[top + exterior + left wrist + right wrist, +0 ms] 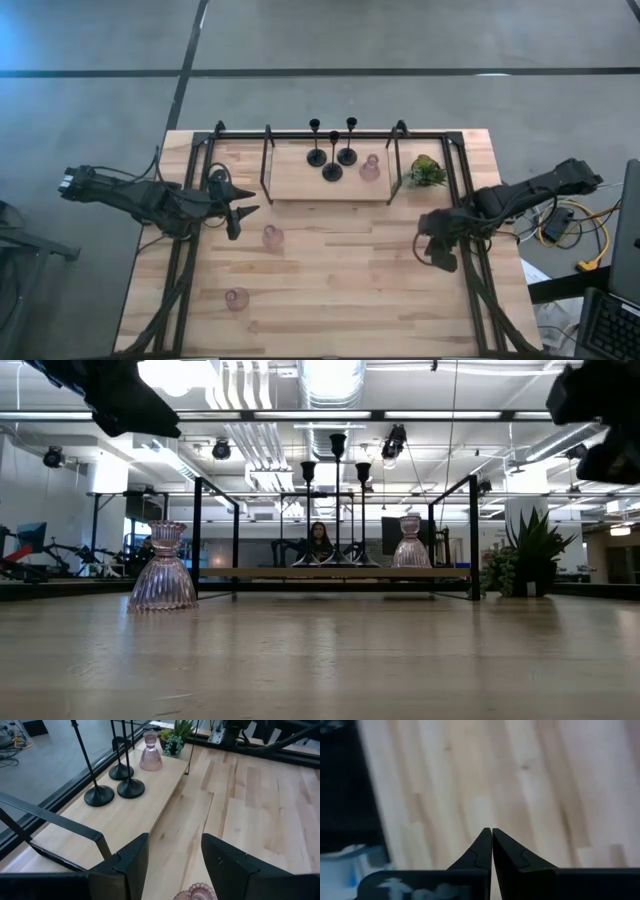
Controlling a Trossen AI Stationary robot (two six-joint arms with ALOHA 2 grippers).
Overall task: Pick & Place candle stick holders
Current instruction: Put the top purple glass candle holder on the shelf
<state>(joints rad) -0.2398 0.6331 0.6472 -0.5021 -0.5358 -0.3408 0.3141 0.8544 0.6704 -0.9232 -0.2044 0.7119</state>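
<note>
Nearest: squat translucent pink glass candle holder (272, 237), upright just ahead of the half-open left gripper (237, 214); right gripper (441, 255) pinched empty, farther off.

- wooden tabletop (340, 290), light planks, fills most of the view from above
- raised wooden shelf (300, 180) along the far edge, sitting inside a black metal frame (266, 160)
- little green plant (427, 171) just off the shelf's right end, near the far right corner
- a person (320, 543) seated way back in the room
- yellow cable (570, 235) on the floor past the right edge
</note>
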